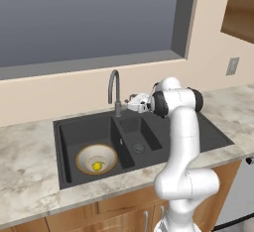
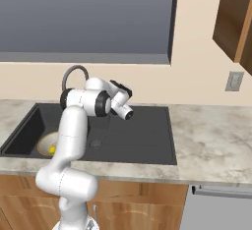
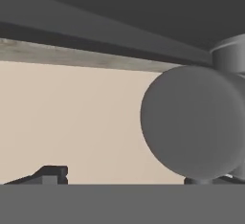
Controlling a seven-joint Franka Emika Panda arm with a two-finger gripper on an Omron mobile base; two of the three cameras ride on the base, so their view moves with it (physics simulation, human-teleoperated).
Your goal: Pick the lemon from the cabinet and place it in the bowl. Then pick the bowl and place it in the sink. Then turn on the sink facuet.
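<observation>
Step in hand: the third and last, turning on the tap. The first two read as done.

Lemon (image 1: 96, 166): one. It lies inside the bowl, near its centre.

Bowl (image 1: 96, 158): one. It sits upright on the floor of the sink's left basin, toward the front edge. In the right base view part of its rim shows behind the arm.

Sink (image 1: 74, 132): one, with two basins, set into the tabletop (image 1: 25, 161). One round drain shows in the smaller basin; the left basin's drain cannot be made out.

Tap (image 1: 114, 89): one, standing at the sink's back edge between the basins, its spout arched over toward the sink. Its side lever is too small to make out in the base views. In the hand view a large grey rounded form sits right in front of the camera, likely part of the tap, though which part cannot be told.

Claw (image 1: 131, 100): one, released, jaws spread wide and grasping nothing. It is level with the tap's lower stem, just beside it on the right, pointing at it.

Next move, as a judgement: the claw needs to meet the lever and push it through its swing. A push suffices; no grip on the stem is called for. Missing the lever and shoving the stem is the risk.

Cabinet (image 1: 240, 13): one, at the upper right, well apart from the sink.
</observation>
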